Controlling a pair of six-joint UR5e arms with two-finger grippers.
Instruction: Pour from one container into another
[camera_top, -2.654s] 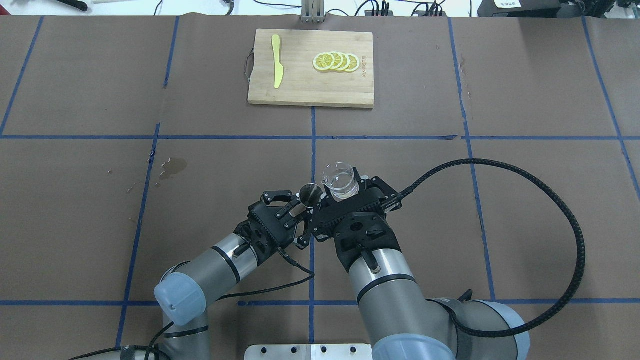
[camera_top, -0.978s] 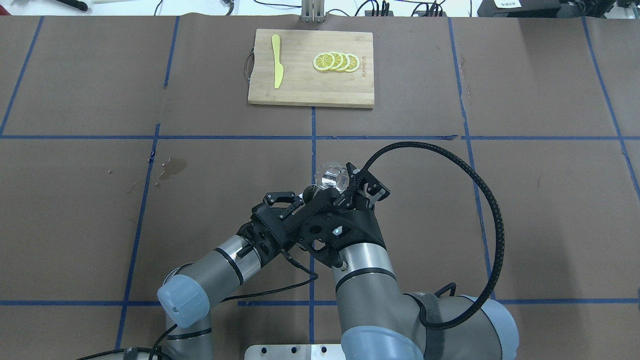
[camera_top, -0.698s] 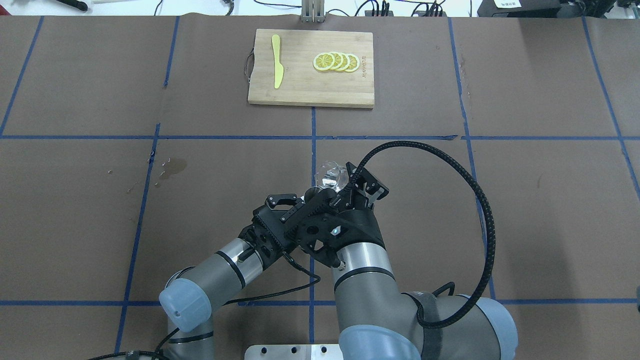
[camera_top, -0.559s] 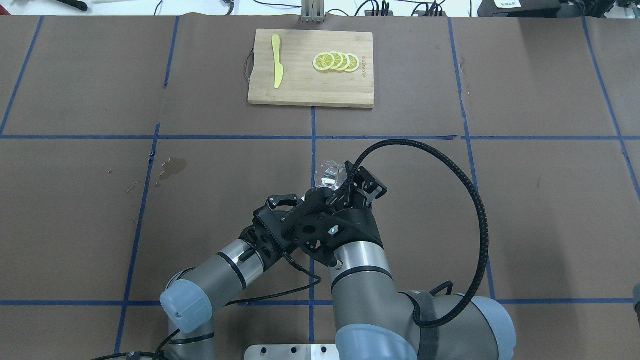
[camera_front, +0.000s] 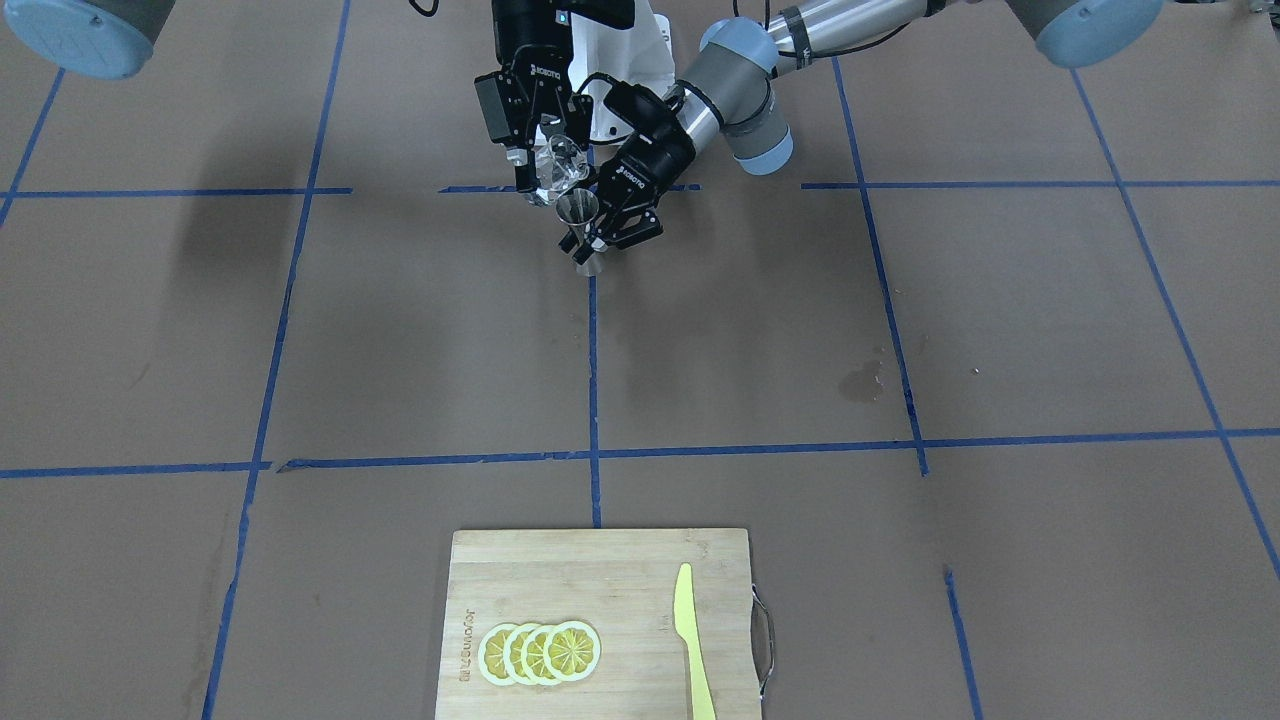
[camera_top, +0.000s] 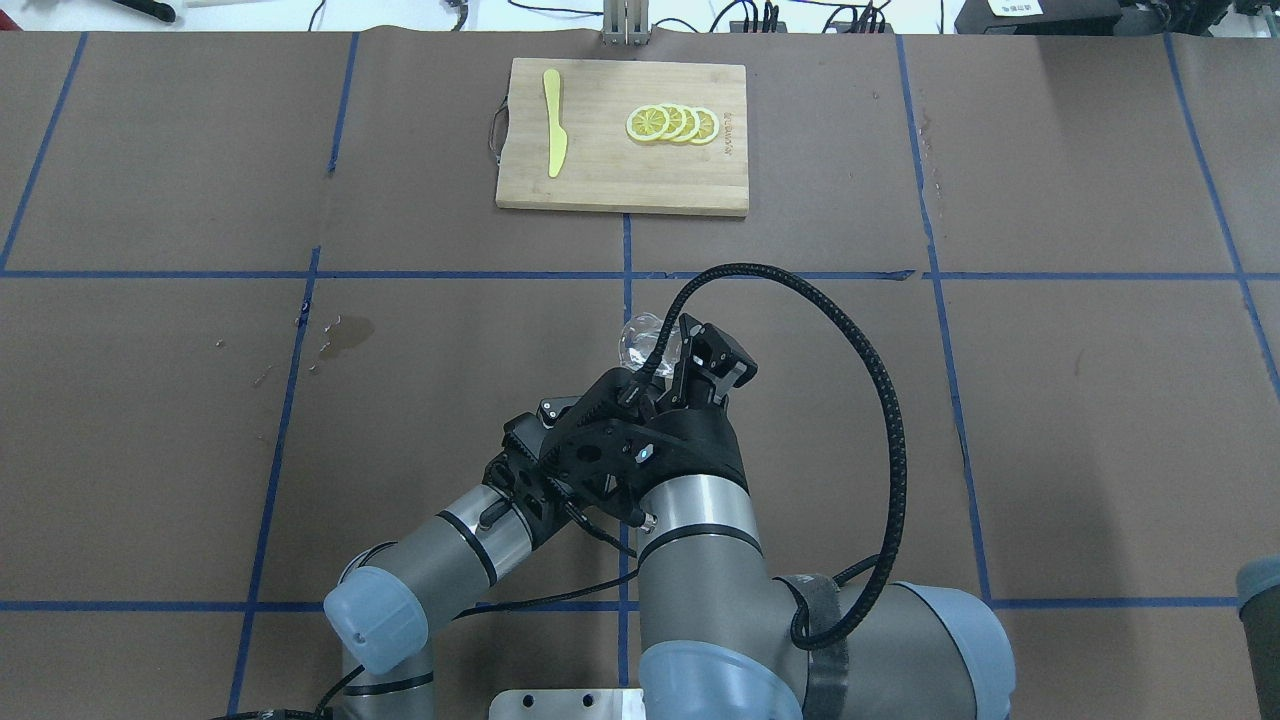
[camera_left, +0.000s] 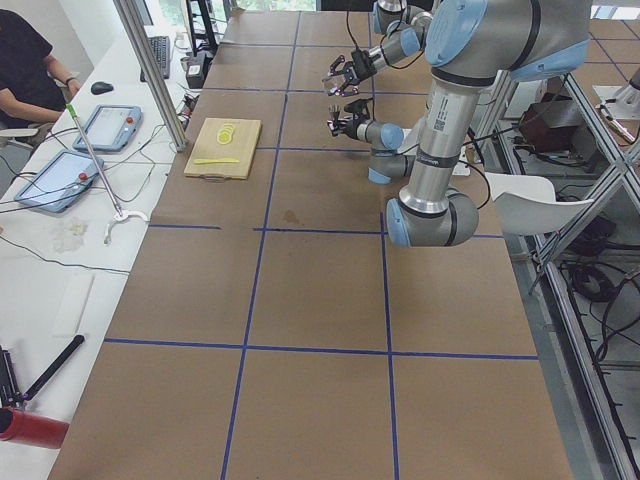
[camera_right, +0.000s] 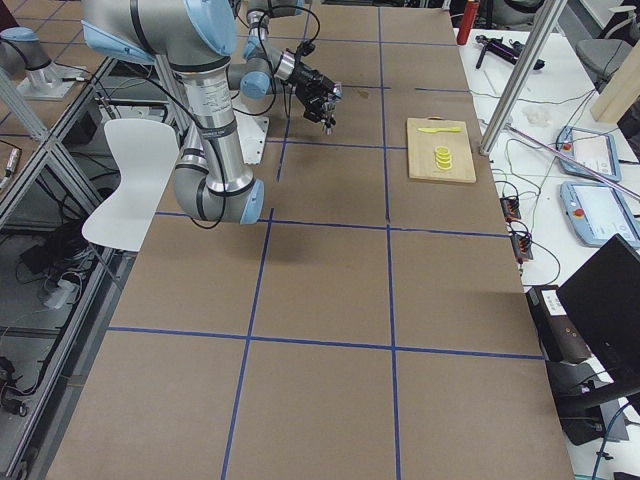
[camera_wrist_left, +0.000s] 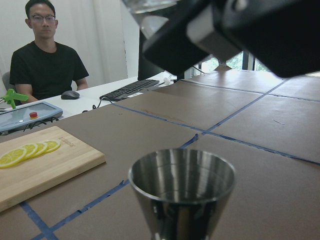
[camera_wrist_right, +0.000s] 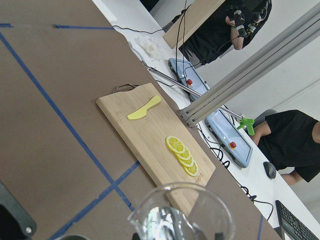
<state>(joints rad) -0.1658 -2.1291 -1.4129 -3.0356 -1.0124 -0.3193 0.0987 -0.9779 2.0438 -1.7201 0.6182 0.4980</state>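
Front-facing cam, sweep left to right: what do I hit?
lemon slices → yellow knife → wet stain. Left out: glass cup and jigger, both held in jaws and sharing the slices' span.

Glass cup (camera_front: 556, 166) – small, clear, thick-walled, pour lip on the rim. It sits top centre of the front-facing view, tipped well over with its mouth angled down toward the jigger (camera_front: 579, 228), just above and left of the jigger's rim. Whether the two touch cannot be told. Jigger – silver-grey steel, hourglass shape with a narrow waist, upright with an open cone on top. In the left wrist view its round rim fills the lower centre.
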